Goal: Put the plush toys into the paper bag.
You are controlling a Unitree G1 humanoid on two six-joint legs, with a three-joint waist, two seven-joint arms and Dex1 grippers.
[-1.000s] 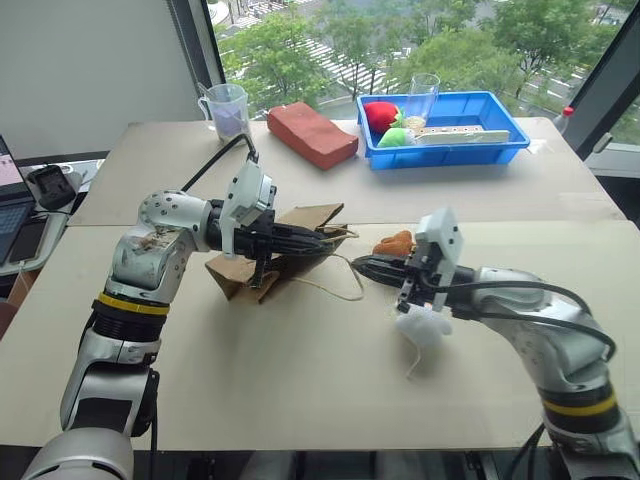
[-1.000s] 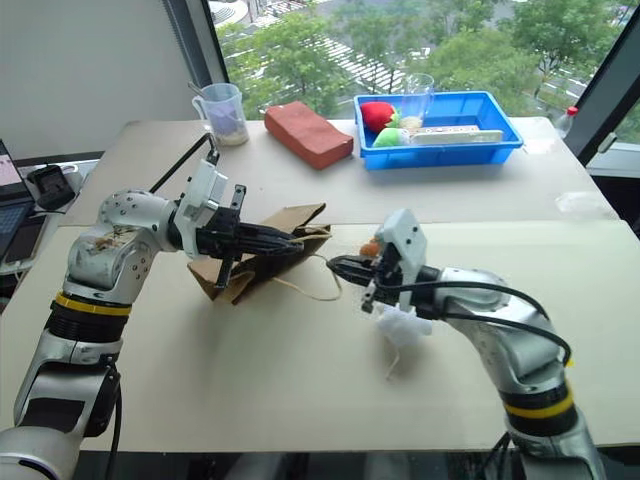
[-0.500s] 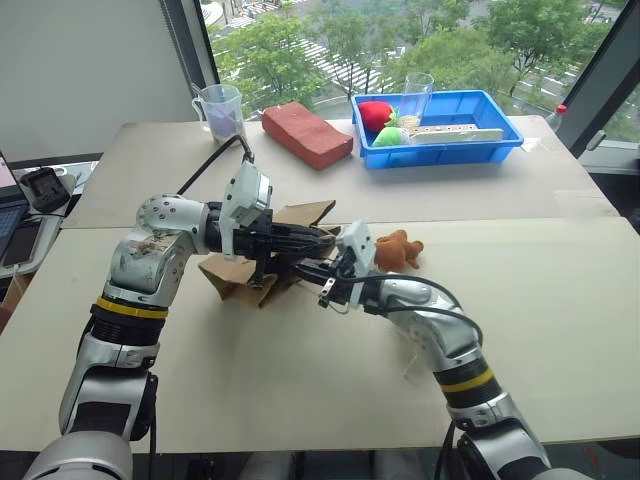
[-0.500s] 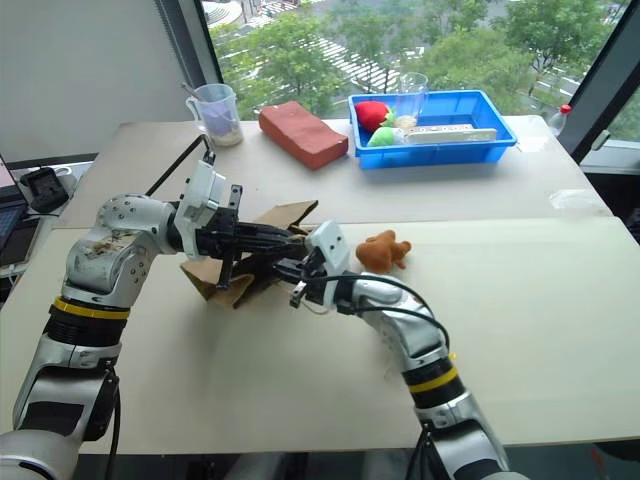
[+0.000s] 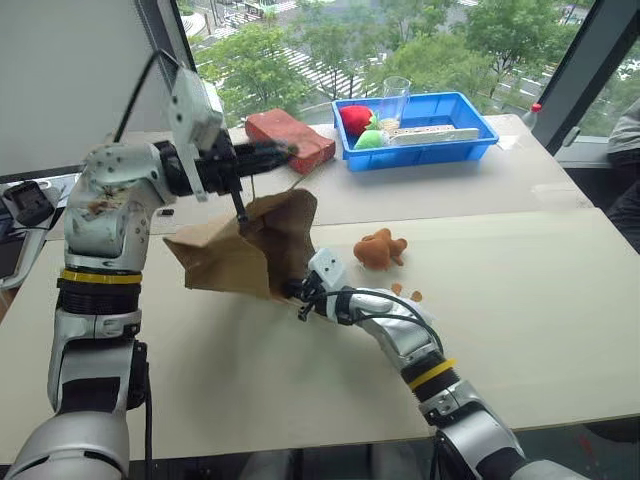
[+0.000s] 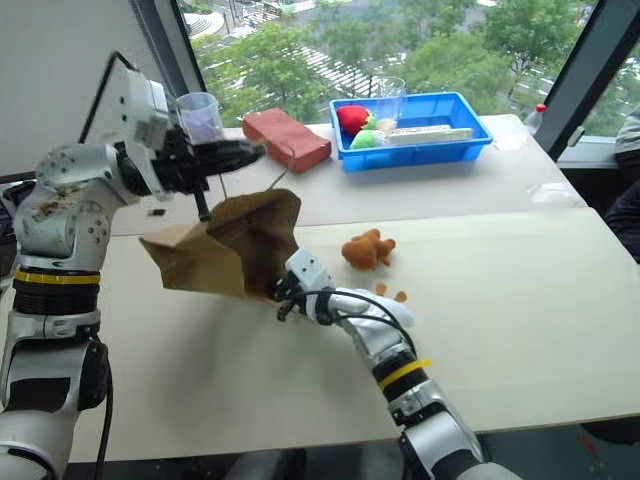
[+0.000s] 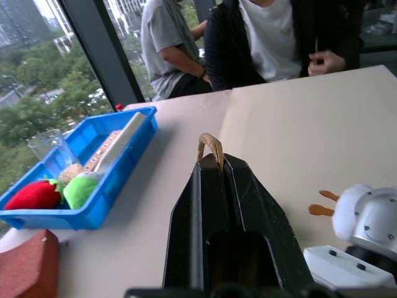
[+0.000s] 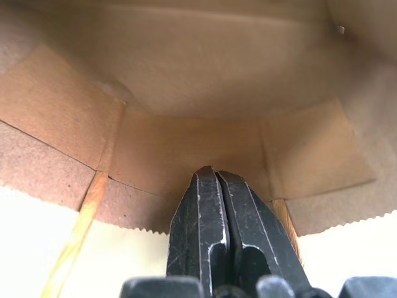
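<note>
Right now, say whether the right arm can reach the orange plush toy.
Probably yes: the orange plush toy lies uncovered on the table beside that forearm. The right gripper, shut at the mouth of the paper bag, must first back out and open.

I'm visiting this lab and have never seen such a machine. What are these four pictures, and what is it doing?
It is a humanoid robot with two arms, each ending in a two-fingered black gripper. Two pictures come from a camera pair on its head, looking down over a beige table; the other two come from cameras on its wrists.

The left gripper is shut on the cord handle of a brown paper bag and holds it up. The right gripper, also shut, is at the bag's mouth; its wrist camera looks into the bag.

An orange-brown plush toy lies on the table beside the bag. Farther back are a reddish block, a blue tray and a clear cup. The left wrist picture also shows people seated at the table.
</note>
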